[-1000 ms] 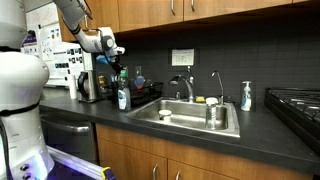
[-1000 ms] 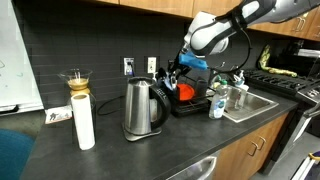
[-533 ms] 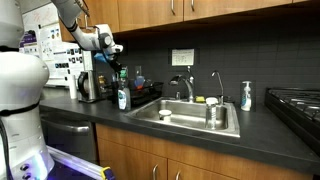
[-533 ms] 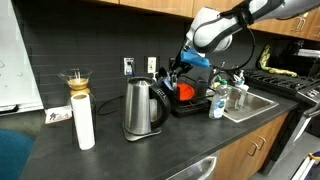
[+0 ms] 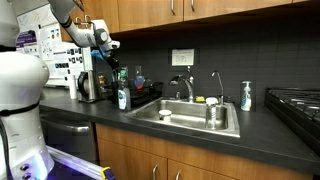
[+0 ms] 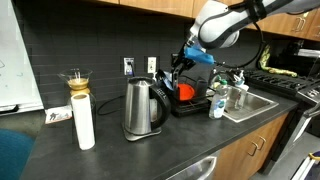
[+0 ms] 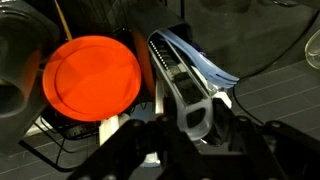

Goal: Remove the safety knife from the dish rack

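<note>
In the wrist view a grey safety knife (image 7: 185, 75) with a toothed face stands lengthwise between my jaws. My gripper (image 7: 195, 120) is shut on its looped handle end. Below it lies the black dish rack (image 7: 45, 150), holding an orange plate (image 7: 95, 78). In both exterior views the gripper (image 5: 110, 62) (image 6: 178, 68) hangs above the dish rack (image 5: 143, 97) (image 6: 190, 103), left of the sink. The knife is too small to make out there.
A steel kettle (image 6: 143, 108) and a white roll (image 6: 84, 122) stand on the counter beside the rack. A soap bottle (image 5: 123, 97) stands at the rack's front. The sink (image 5: 190, 115) with its faucet (image 5: 186, 85) lies beyond, and a stove (image 5: 295, 105) sits at the far end.
The gripper has risen a little above the rack with the knife still in it. Nothing else has moved.
</note>
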You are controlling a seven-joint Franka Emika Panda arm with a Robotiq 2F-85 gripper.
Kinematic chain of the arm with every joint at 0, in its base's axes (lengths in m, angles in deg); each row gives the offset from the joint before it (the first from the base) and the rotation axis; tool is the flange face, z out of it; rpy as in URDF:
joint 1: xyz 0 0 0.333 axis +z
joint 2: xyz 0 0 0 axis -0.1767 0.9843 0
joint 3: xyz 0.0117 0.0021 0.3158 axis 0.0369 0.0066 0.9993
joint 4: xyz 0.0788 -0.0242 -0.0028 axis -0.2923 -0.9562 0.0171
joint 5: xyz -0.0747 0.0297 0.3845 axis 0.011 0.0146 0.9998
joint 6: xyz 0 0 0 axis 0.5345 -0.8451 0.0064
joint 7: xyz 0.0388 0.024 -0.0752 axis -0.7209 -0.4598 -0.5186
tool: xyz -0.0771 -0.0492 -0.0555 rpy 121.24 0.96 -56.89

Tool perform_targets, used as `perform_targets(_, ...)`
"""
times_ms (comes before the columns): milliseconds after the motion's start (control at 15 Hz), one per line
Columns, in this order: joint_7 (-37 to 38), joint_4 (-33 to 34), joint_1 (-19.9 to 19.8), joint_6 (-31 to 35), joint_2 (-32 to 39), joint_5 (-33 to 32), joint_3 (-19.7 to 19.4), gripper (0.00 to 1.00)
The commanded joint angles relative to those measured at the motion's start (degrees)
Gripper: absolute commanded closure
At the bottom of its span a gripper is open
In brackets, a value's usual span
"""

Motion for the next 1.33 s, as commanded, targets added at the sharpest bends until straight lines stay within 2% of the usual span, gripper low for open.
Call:
perform_targets(0,2.25,-2.73,-1.20,0.27,-4.68,-2.59,1.04,0.82)
perform_targets(867,4.52,-3.72,-4.72,0.35,-11.44,-7.00,5.22,0.82)
perform_targets(1267,1.32,-3.29,-3.02,-1.60,-12.63,-1.50,5.41,0.82)
